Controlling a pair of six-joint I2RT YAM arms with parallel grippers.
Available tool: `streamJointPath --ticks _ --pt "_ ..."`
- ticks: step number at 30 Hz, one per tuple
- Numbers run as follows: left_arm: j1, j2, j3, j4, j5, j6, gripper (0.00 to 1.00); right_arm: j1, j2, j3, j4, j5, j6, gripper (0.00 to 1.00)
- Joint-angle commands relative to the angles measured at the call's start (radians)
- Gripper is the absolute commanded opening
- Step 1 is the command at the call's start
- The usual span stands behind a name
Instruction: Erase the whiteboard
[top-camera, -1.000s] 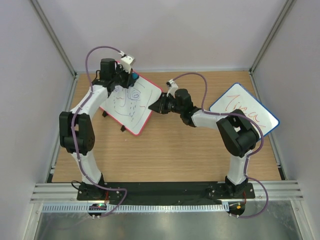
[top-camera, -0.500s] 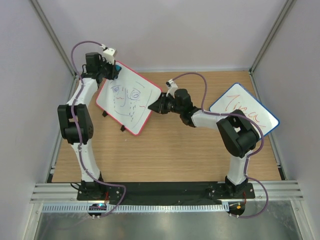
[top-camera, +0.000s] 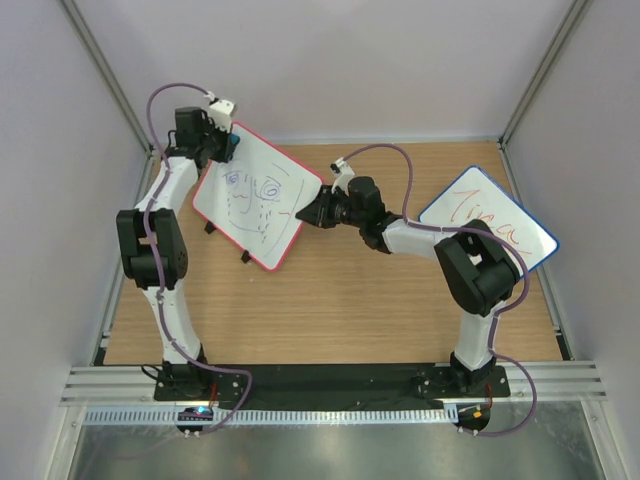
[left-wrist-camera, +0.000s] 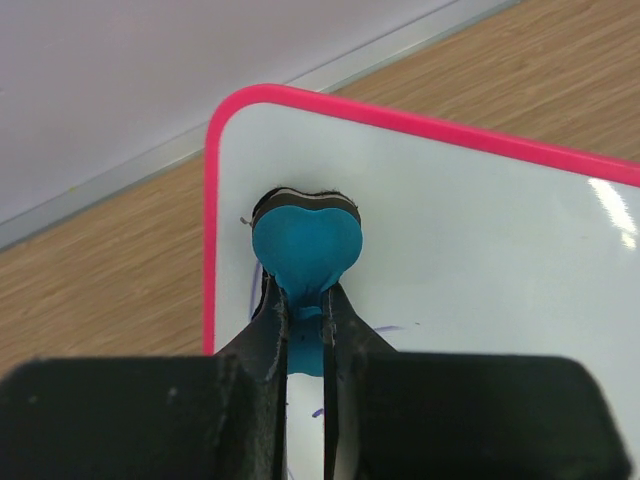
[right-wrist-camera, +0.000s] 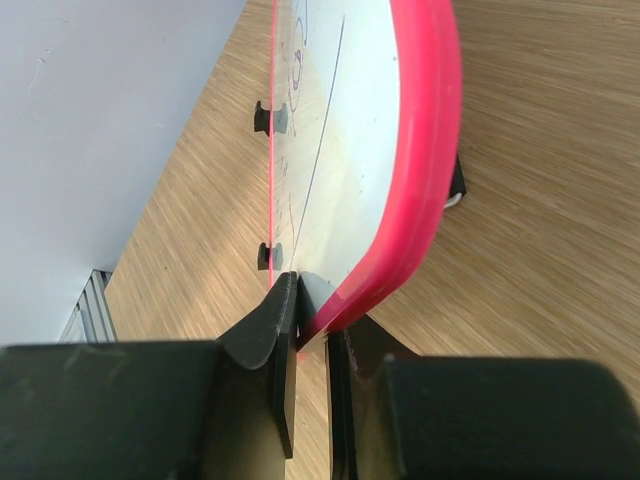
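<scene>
The whiteboard (top-camera: 262, 205) has a red-pink frame and stands tilted on the table at the back left. It bears a purple and red face scribble. My left gripper (top-camera: 228, 143) is at the board's far left corner, shut on a teal eraser (left-wrist-camera: 305, 245) that presses on the white surface (left-wrist-camera: 480, 250) just inside the frame. My right gripper (top-camera: 306, 212) is shut on the board's right edge. In the right wrist view its jaws (right-wrist-camera: 312, 320) clamp the pink frame (right-wrist-camera: 420, 170) edge-on.
A blue-framed board (top-camera: 487, 226) with orange writing lies at the right by the right arm's elbow. The whiteboard's black feet (top-camera: 245, 258) rest on the wooden table (top-camera: 340, 310). Walls and metal posts close in the back and sides.
My left arm swung left, carrying the eraser from the board's upper middle to its far left corner. The right gripper has kept its hold.
</scene>
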Motion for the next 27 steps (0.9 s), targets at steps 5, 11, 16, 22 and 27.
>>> streamJointPath --ticks 5,11,16,22,27 --pt "-0.136 -0.067 -0.098 -0.093 0.103 0.006 0.00 0.026 -0.001 0.017 -0.115 0.000 -0.168 0.01" --pt "-0.142 -0.090 -0.113 -0.092 0.083 0.026 0.00 0.026 0.001 0.023 -0.131 0.000 -0.179 0.01" --pt "-0.095 0.024 0.053 -0.130 0.017 -0.011 0.00 0.030 -0.004 0.025 -0.145 -0.003 -0.183 0.01" --pt "-0.070 0.120 0.141 -0.122 -0.073 -0.034 0.00 0.032 -0.016 0.026 -0.168 0.008 -0.203 0.01" --pt "-0.029 0.127 0.143 -0.118 -0.078 -0.030 0.00 0.032 -0.019 0.023 -0.173 0.012 -0.211 0.01"
